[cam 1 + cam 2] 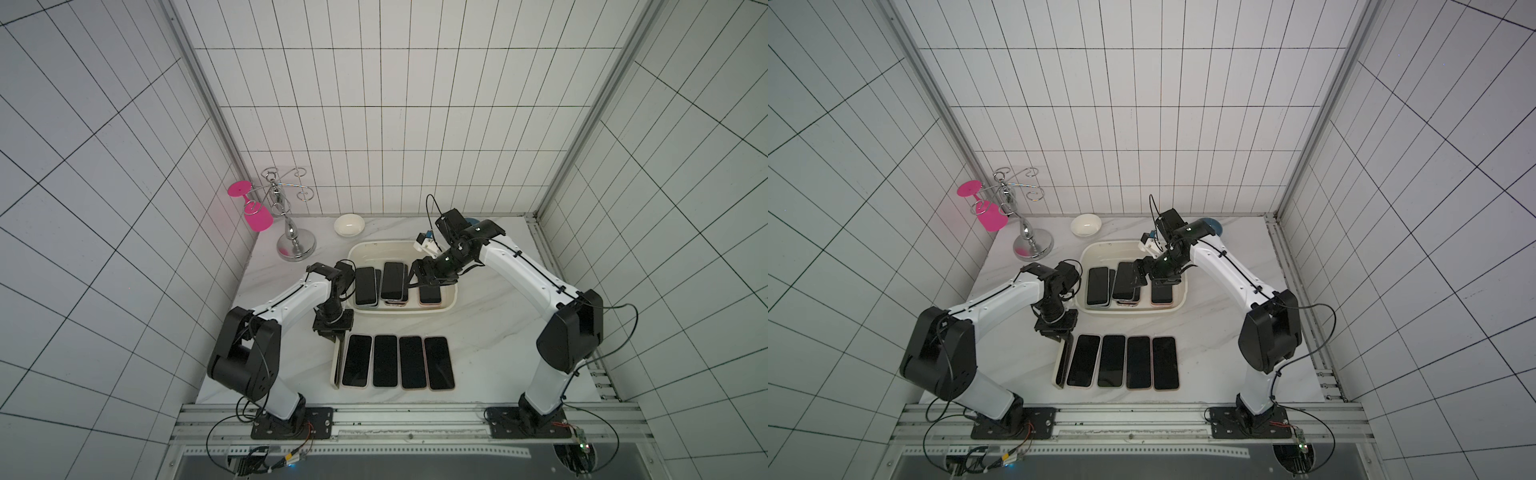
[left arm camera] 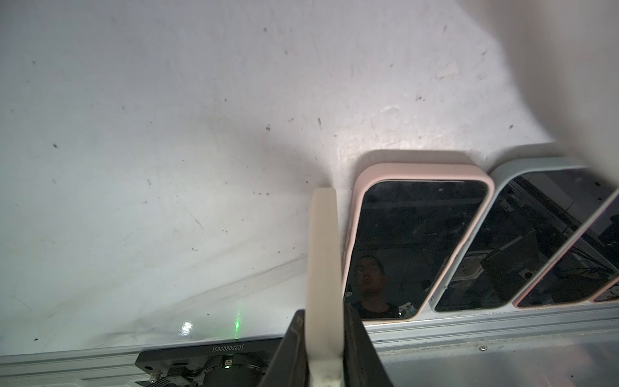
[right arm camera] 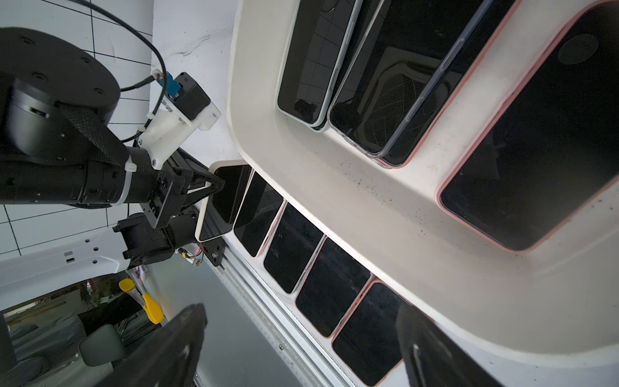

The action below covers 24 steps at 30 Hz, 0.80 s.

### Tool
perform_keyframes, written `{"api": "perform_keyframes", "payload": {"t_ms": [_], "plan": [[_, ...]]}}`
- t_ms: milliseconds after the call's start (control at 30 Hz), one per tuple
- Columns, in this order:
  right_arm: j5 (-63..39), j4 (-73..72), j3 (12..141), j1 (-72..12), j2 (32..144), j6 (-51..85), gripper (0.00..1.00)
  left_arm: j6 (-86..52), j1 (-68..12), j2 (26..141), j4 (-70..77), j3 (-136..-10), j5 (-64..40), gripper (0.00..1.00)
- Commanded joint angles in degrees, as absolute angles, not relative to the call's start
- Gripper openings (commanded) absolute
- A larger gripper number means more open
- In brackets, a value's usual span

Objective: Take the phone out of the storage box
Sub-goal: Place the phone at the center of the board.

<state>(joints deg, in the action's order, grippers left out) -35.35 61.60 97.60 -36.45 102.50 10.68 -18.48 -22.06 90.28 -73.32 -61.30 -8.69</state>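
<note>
In the cream-white plastic storage box [image 1: 376, 248], under the spread right gripper [image 1: 424, 283], a stiff, slick pink-cased phone [image 1: 430, 296] probably wants gripping across its long edges; the left gripper [image 1: 335, 338] pinches a cream-cased phone [image 1: 336, 368].

A blue bowl [image 1: 1216, 226] is peeking out from behind the right arm [image 1: 1225, 266], mostly hidden, while the right gripper [image 1: 1150, 279] is covering the far end of a pink-cased phone [image 1: 1161, 294] in the storage box [image 1: 1096, 249]. The fingers of the left gripper [image 2: 323, 308], clamping a cream-cased phone [image 2: 323, 251], are running off the left wrist view's edge. The box's middle stack [image 1: 1124, 282] is burying its lower phones, number unclear.
</note>
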Motion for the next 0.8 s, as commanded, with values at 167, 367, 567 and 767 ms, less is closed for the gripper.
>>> {"api": "perform_keyframes", "payload": {"t_ms": [167,367,567,767], "plan": [[-35.60,62.68,96.22,-36.93,102.50,9.40,0.92,-19.67,-21.23,89.14,-73.39,-61.83,-6.26,0.32],[-35.58,62.67,95.67,-36.91,102.92,9.58,0.92,-20.59,-19.60,89.85,-73.65,-61.87,-5.02,0.50],[-35.42,62.57,95.45,-36.91,102.40,9.58,0.92,-21.96,-19.52,92.53,-73.99,-62.67,-4.59,0.54],[-35.33,62.58,94.93,-36.91,102.09,9.40,0.92,-25.67,-18.60,91.12,-72.94,-59.71,-2.64,0.75]]}}
